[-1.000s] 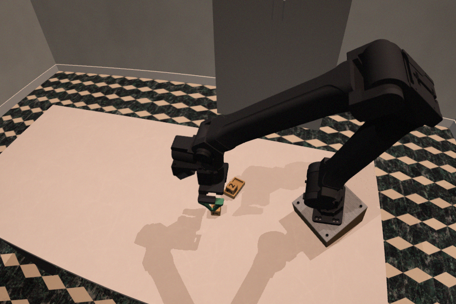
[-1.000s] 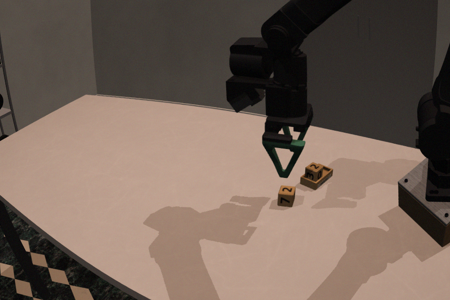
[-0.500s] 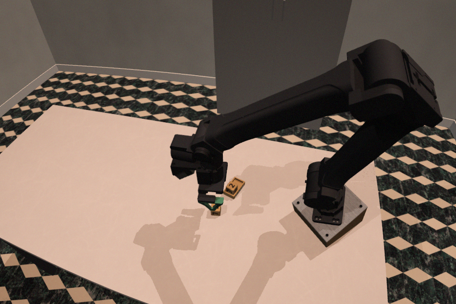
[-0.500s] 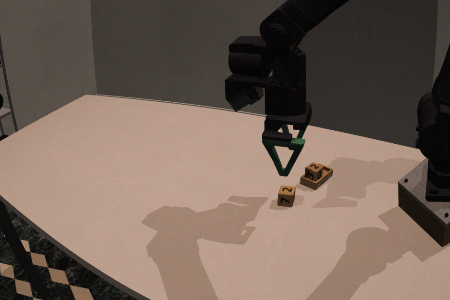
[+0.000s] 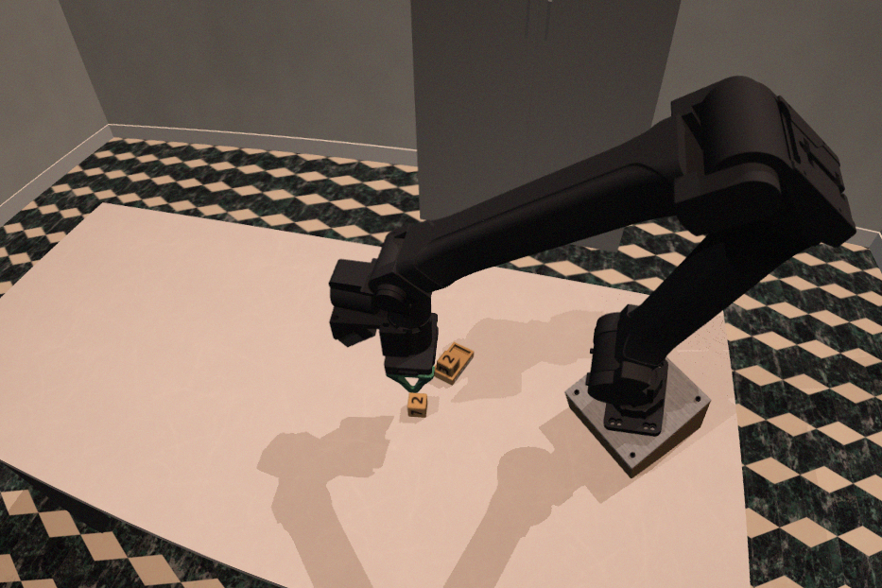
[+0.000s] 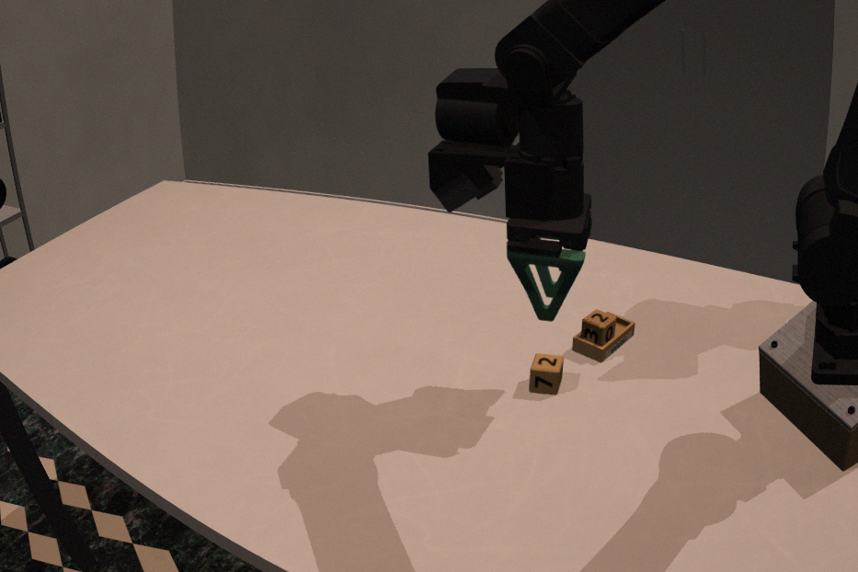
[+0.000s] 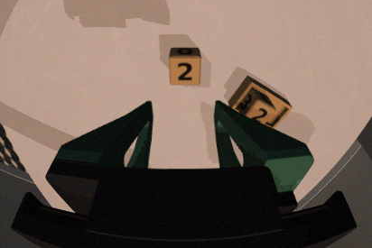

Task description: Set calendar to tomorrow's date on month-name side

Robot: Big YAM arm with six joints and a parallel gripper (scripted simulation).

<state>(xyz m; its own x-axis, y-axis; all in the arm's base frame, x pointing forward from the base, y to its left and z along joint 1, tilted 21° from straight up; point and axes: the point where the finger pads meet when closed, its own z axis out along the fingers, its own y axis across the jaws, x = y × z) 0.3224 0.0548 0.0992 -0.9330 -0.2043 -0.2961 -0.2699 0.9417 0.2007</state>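
Note:
A loose wooden cube (image 5: 417,405) (image 6: 546,373) (image 7: 184,68) lies flat on the table with a 2 on top. A sideways 7 shows on one side in the exterior view, and a 0 on another in the wrist view. The wooden tray (image 5: 444,377) (image 6: 586,348) (image 7: 271,94) lies flat, with small unreadable lettering on one long wall. A second cube (image 5: 447,362) (image 6: 598,326) (image 7: 259,112) stands in one end, 2 on top; its 0 faces the lettered side and its 3 the tray's end. My gripper (image 5: 415,389) (image 6: 546,318) (image 7: 183,108) is partly open and empty, above table height near the loose cube.
The other end of the tray holds no cube. The tray stands close beside the loose cube, on the side toward the arm's base (image 5: 633,450) (image 6: 847,431). The right finger overlaps part of the tray in the wrist view.

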